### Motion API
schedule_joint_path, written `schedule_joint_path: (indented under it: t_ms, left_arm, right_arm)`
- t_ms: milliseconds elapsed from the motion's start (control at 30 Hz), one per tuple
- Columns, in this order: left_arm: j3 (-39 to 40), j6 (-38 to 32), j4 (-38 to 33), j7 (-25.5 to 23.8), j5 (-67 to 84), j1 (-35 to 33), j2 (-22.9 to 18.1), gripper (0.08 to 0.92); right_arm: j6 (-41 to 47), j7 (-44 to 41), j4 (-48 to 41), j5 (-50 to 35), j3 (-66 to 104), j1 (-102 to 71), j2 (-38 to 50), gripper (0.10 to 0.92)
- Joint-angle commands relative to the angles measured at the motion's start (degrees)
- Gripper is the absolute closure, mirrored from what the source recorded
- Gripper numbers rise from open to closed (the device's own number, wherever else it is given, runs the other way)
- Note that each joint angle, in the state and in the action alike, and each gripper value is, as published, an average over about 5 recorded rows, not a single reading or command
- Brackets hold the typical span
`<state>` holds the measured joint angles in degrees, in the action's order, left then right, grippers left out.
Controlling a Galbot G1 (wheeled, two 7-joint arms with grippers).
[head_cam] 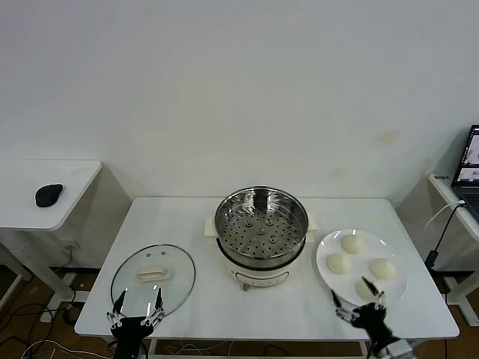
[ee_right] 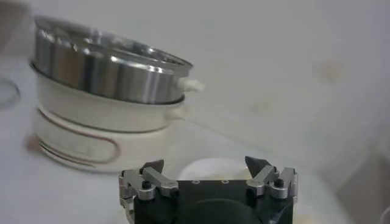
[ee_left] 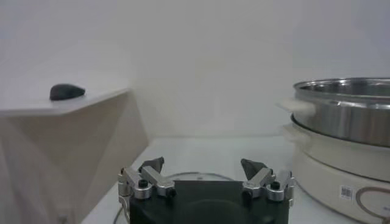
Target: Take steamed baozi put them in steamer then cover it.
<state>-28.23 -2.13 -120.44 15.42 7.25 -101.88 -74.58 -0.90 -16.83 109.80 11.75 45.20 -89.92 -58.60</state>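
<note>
A flat white counter (head_cam: 194, 217) carries the round polished-steel steamer (head_cam: 261, 233) at its centre, perforated tray bare, on a cream base. Left lies the clear glass cover (head_cam: 153, 276); right, four smooth pale steamed baozi (head_cam: 352, 243) sit on a white plate (head_cam: 326, 250). The left tool (head_cam: 137, 302) and right tool (head_cam: 358, 299) hover at the near edge, fingers spread, holding nothing.

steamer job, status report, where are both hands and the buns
Left hand open, at the table's near edge by the glass lid. Right hand open beside the plate, four buns on it. Steamer uncovered, empty, nothing blocking.
</note>
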Motion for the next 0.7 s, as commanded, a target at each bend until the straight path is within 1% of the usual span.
schedule_joint_path:
  t_ms: [33,233,333,500,700]
  left_arm:
    - [-0.5,0.3,-0.1,-0.5,-2.2,0.9,0.4,0.177]
    - [-0.5,-1.1,1.6,-0.1,-3.7,2.1,0.0,0.177]
    - [-0.5,-1.3,2.0,0.0,-4.8,2.2,0.0,0.177]
    - [-1.1,-1.5,2.0,0.2,-5.4,2.3,0.1,0.177]
    - [-1.5,-1.5,2.0,0.4,-5.3,2.6,0.5,0.177]
  right_arm:
    - [1.9,-12.8,-6.5,14.3,2.2,12.8,18.6,0.203]
    - [0.3,-20.7,-14.4,15.9,-7.6,24.7,29.8,0.203]
    - [-0.4,-25.0,-18.8,15.4,-16.0,32.8,33.1,0.203]
    - [-1.1,-31.0,-26.2,10.8,-34.6,50.0,34.6,0.203]
    - [-2.2,-37.0,-36.1,8.4,-56.2,68.3,31.9,0.203]
